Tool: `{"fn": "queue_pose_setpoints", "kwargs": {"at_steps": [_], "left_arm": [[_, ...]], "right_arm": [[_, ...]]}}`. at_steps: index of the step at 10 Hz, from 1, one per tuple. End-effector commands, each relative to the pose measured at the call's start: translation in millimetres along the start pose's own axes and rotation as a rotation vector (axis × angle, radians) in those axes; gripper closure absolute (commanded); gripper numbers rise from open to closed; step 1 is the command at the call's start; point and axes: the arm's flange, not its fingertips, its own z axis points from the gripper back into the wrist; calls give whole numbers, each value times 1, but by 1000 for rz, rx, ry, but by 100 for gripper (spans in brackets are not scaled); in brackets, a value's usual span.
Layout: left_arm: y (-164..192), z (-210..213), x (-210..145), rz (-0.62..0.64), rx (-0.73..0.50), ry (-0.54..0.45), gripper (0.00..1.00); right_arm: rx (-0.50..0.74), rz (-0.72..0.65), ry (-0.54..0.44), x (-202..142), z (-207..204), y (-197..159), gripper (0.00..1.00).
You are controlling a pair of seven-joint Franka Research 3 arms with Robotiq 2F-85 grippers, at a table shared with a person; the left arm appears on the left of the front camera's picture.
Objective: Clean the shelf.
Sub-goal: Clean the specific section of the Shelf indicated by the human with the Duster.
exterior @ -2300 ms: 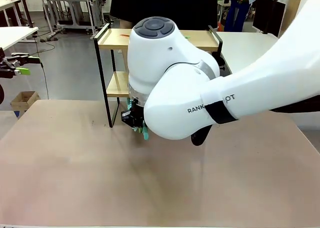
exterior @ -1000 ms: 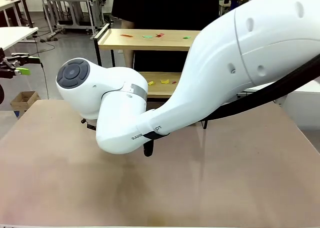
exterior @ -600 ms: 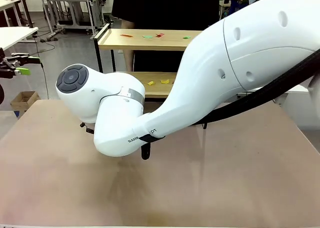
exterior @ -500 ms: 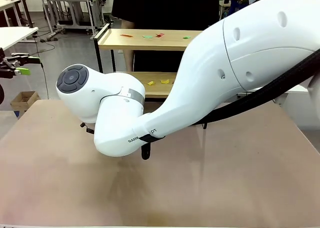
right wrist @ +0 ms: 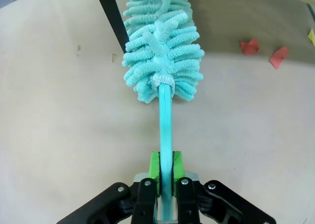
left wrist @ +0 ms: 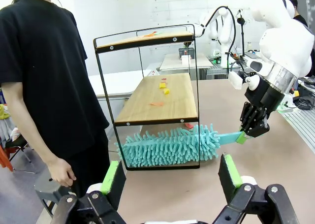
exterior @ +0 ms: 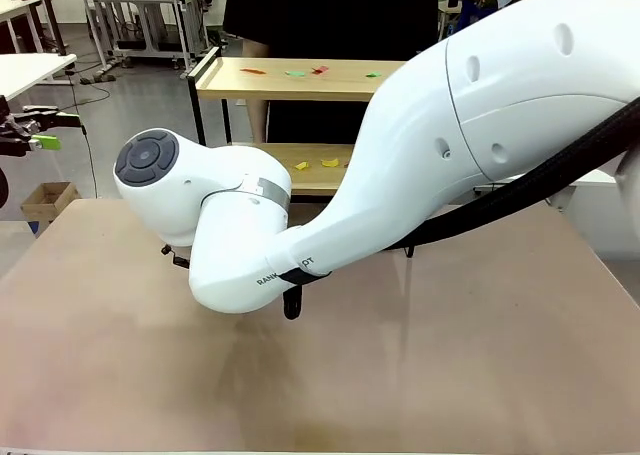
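The brown table (exterior: 480, 355) fills the near ground, and the right arm (exterior: 480, 125) sweeps across it from the right, bent low towards the left side. A person (left wrist: 44, 76) in a black shirt stands at the far side, one hand hanging loose. The shelf (exterior: 340, 83) stands on the far part of the table, just in front of the person, partly hidden by the arm. A teal duster (left wrist: 167, 146) lies low at table level, its fluffy head reaching in between the shelf's legs under the lower board, with one black leg just beside it. The left gripper (left wrist: 171, 174) hangs back from the shelf, its fingers wide apart with nothing between them. The right gripper (right wrist: 166, 167) is clamped on the duster's handle. Small coloured scraps (exterior: 295, 73) lie on both boards, and two red ones (right wrist: 251, 46) lie on the table near the duster's head.
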Motion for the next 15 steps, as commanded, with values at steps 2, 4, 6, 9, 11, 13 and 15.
{"fn": "queue_pose_setpoints", "kwargs": {"at_steps": [2, 4, 6, 9, 11, 13, 15], "left_arm": [[-1, 0, 2, -16, -2, -3, 0], [-1, 0, 2, -16, -2, -3, 0], [-1, 0, 2, -16, -2, -3, 0], [-1, 0, 2, -16, -2, -3, 0], [-1, 0, 2, -16, -2, -3, 0], [-1, 0, 2, -16, -2, -3, 0], [-1, 0, 2, -16, -2, -3, 0]], "right_arm": [[94, -9, 109, -3, -12, -46, 87], [111, -40, 106, -8, -8, -80, 87], [125, -84, 88, -4, 1, -110, 87], [79, -133, 107, 8, 3, -152, 87], [33, -117, 131, 13, -3, -180, 87], [-14, -107, 162, 19, -6, -210, 87], [-60, -103, 195, 25, -11, -240, 87]]}}
